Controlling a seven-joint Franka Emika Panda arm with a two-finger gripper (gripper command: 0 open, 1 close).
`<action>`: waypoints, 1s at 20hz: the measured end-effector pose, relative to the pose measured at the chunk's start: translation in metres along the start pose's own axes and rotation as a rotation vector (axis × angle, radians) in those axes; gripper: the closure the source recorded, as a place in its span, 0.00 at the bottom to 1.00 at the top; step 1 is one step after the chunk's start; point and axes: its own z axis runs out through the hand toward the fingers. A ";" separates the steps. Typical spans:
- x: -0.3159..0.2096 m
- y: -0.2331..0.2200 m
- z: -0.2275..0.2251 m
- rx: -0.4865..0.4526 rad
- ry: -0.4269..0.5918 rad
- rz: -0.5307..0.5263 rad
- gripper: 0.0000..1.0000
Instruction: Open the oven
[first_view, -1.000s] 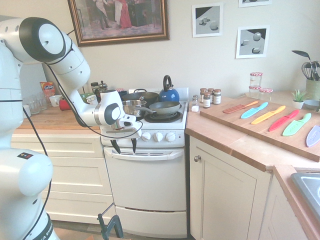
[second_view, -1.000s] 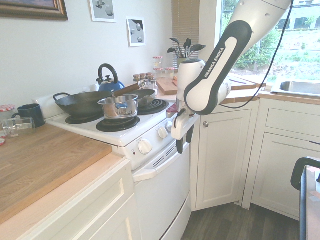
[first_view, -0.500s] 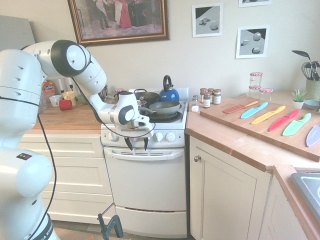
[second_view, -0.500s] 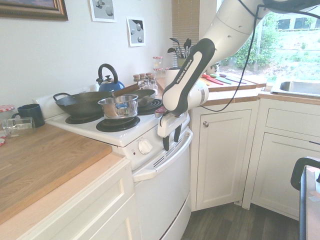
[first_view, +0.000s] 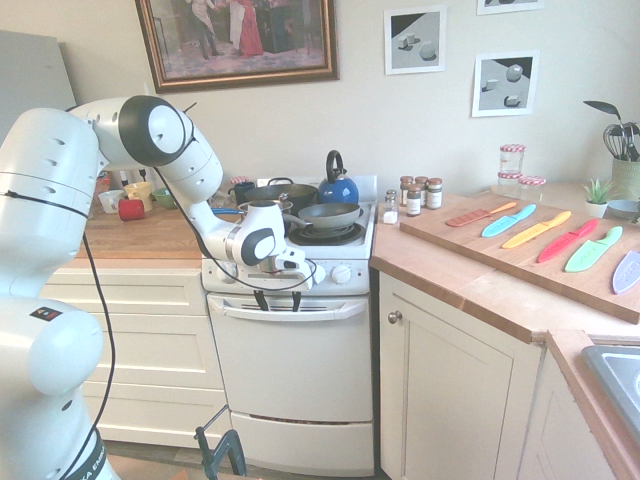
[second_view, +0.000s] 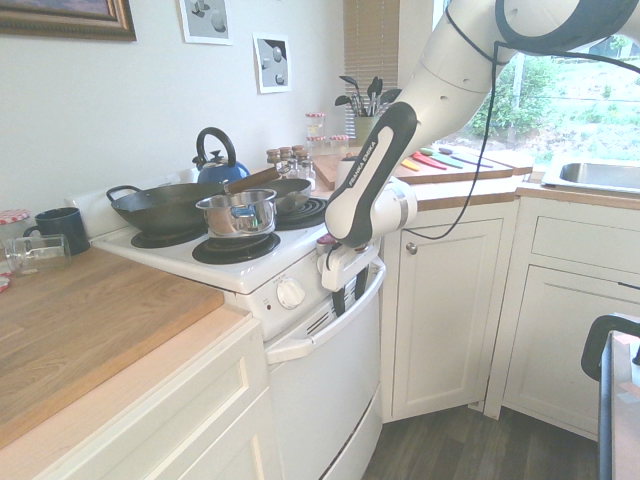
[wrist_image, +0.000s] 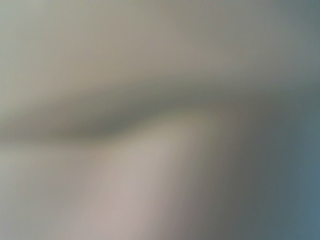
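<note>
Oven (first_view: 292, 370), the narrow white range, stands against the wall between wooden-topped counters, its door shut. A white bar handle (first_view: 340, 311) runs across the top of the door, below the round knobs. The gripper (first_view: 279, 302) points down at this handle, its two dark fingers spread apart and grasping nothing; in the second exterior view their lower ends pass behind the bar, on the door side. Whether they touch it cannot be told.

On the stovetop are a dark wok (second_view: 165, 207), a shiny saucepan (second_view: 238, 213) and a grey frying pan (first_view: 330, 216), with a blue kettle (first_view: 338, 191) behind them. Just right of the range in the first exterior view, small jars (first_view: 413, 199) stand on the counter, then a wooden board (first_view: 480, 240) bearing brightly coloured utensils (first_view: 537, 230). Below is a cream cabinet door (first_view: 440, 390) with a small round knob. Across the range, a red mug (first_view: 131, 209) lies on the other counter. The wrist view is only a blur of pale and dark bands.
</note>
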 end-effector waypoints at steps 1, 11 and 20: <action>-0.003 0.009 0.004 0.003 0.014 -0.018 0.00; -0.098 0.174 0.043 -0.056 -0.070 0.020 0.00; -0.141 0.181 -0.038 -0.047 -0.069 -0.011 0.00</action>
